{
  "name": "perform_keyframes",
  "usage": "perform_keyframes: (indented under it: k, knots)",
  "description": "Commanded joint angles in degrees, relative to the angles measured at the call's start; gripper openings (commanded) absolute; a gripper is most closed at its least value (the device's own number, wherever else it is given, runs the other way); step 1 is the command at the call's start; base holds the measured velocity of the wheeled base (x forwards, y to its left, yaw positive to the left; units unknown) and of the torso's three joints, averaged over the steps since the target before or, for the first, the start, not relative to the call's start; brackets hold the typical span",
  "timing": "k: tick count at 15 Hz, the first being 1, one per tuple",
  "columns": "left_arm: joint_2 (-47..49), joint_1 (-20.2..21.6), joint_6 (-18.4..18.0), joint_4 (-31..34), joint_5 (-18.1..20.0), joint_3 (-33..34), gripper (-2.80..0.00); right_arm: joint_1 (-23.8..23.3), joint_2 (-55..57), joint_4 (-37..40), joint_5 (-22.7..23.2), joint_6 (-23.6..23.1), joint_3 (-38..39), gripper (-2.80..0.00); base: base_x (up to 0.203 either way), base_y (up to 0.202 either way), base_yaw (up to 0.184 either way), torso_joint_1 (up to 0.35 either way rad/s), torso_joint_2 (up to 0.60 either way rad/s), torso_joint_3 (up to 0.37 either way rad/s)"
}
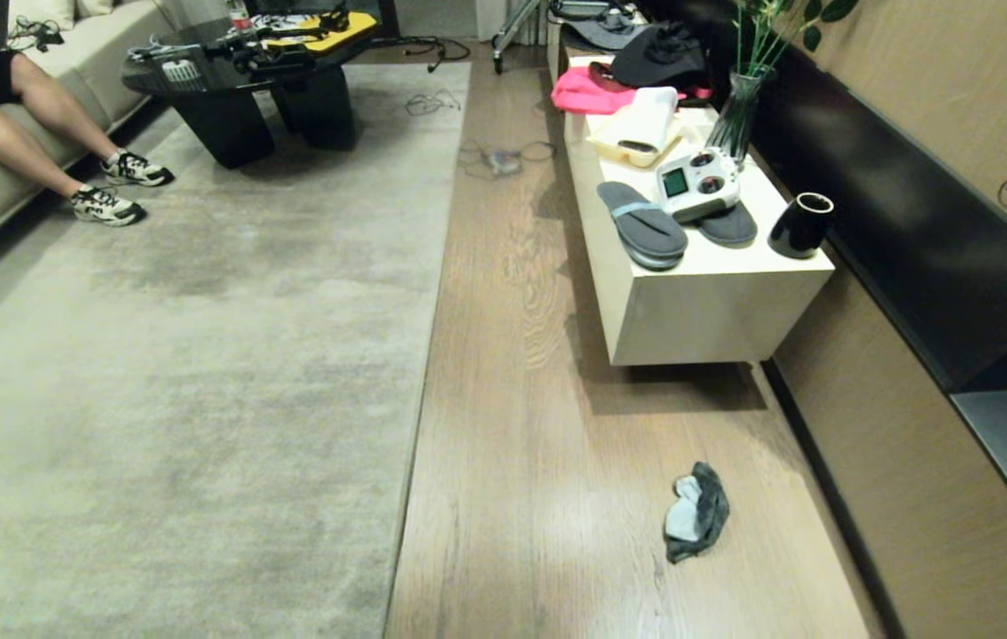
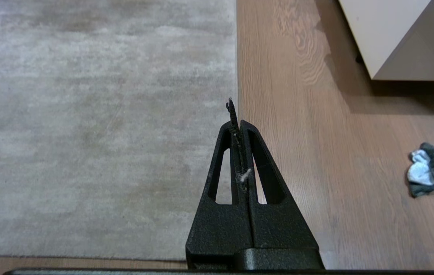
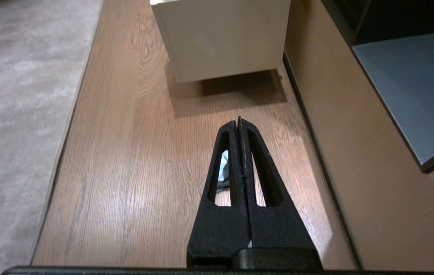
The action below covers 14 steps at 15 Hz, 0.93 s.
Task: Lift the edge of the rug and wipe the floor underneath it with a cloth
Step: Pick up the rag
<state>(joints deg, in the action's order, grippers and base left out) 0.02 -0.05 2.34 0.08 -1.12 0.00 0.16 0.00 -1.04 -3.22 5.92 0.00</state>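
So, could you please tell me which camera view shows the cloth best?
The head view: the cloth lies whole and unobstructed on the floor. The left wrist view also shows it whole, near the picture's edge; in the right wrist view the shut right gripper hides most of it.

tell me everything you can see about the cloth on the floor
The cloth is a small, soft-looking rag, dark grey with a pale blue-white part, crumpled into a loose heap. It lies on the bare wood floor, between the rug edge and the wall, nearer than the white cabinet. Nothing touches it but the floor.
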Motion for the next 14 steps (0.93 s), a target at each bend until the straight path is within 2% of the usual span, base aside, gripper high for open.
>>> perform_keyframes:
  k: [1,14]
  knots:
    - [0.04,-0.04,0.03,0.00,-0.03,0.00,-2.80,0.02,0.09,-0.02,-0.03,0.05,0.00,-2.80,0.000,0.000,0.000,0.002,0.00,-0.207]
    - [0.06,-0.04,-0.02,0.00,-0.02,0.00,-2.80,0.02,0.09,-0.02,-0.03,0.05,0.00,-2.80,0.000,0.000,0.000,0.003,0.00,-0.194]
